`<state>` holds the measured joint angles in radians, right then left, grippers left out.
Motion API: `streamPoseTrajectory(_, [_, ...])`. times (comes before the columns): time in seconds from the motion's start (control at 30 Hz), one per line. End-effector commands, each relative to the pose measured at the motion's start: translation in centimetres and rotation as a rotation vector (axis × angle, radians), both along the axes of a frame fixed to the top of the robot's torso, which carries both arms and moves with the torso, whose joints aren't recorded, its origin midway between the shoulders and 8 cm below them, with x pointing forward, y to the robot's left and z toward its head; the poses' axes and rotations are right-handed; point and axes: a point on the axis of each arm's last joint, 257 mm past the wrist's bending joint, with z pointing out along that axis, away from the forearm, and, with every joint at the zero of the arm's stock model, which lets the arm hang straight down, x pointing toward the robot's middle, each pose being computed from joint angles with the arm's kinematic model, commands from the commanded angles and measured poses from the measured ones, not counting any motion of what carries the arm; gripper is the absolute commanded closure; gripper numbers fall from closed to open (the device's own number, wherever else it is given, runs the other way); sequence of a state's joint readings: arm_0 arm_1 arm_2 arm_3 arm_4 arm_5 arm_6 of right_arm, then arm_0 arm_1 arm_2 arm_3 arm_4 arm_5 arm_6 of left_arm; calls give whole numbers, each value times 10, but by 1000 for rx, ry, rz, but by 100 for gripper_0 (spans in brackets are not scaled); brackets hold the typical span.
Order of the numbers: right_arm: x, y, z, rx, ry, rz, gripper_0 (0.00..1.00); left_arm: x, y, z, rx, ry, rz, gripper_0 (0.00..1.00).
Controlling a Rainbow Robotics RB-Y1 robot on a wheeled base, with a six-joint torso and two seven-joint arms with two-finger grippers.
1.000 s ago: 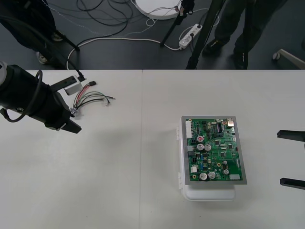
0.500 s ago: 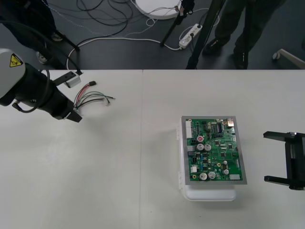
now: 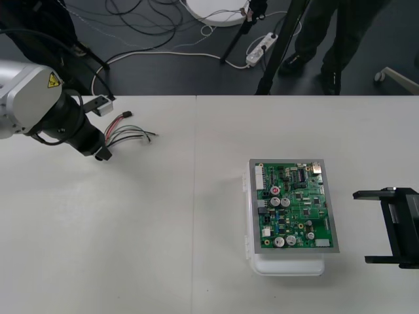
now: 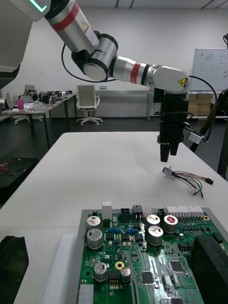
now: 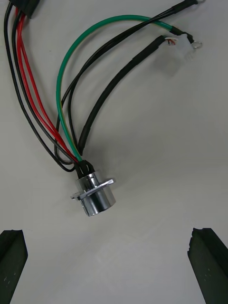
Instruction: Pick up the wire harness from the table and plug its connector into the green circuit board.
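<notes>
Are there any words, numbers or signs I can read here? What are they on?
No words or numbers can be read.
On the left arm: a yellow warning sticker with a dark symbol, no letters.
On the green circuit board: markings too small to read.

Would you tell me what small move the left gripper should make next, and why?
Probably lower the left gripper straight down: its fingers stand open, and the metal socket of the harness lies untouched on the table just ahead of them, below the hovering gripper.
</notes>
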<state>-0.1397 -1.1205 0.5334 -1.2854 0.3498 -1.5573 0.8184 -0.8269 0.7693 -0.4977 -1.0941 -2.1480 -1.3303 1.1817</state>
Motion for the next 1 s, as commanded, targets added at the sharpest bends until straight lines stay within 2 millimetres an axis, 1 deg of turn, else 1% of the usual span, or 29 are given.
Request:
streamPoseTrajectory(0.03, [6, -11, 7, -40, -63, 12, 0, 39, -22, 26, 1, -91, 44, 0])
streamPoseTrajectory(0.13, [7, -11, 7, -40, -73, 10, 0, 44, -22, 25, 12, -93, 75, 0])
streamPoseTrajectory(0.17, [7, -11, 8, -40, -76, 11, 0, 45, -24, 24, 16, -91, 82, 0])
streamPoseTrajectory(0.33, [12, -12, 14, -22, -77, -6, 0, 53, -22, 16, 47, -108, 96, 0])
streamPoseTrajectory(0.43, [18, -15, 18, -12, -75, -22, 0, 58, -15, 9, 78, -122, 107, 0])
streamPoseTrajectory(0.57, [20, -14, 18, -9, -77, -23, 0, 60, -16, 3, 111, -131, 106, 0])
streamPoseTrajectory(0.63, [21, -14, 18, -12, -83, -26, 0, 60, -18, 0, 100, -130, 136, 0])
streamPoseTrajectory(0.8, [27, -15, 14, -22, -94, -32, 0, 62, -20, -5, 113, -135, 137, 0])
streamPoseTrajectory(0.9, [27, -14, 13, -23, -95, -30, 0, 63, -17, -7, 125, -140, 140, 0])
streamPoseTrajectory(1.0, [27, -12, 13, -18, -97, -28, 0, 64, -12, -13, 144, -141, 147, 0])
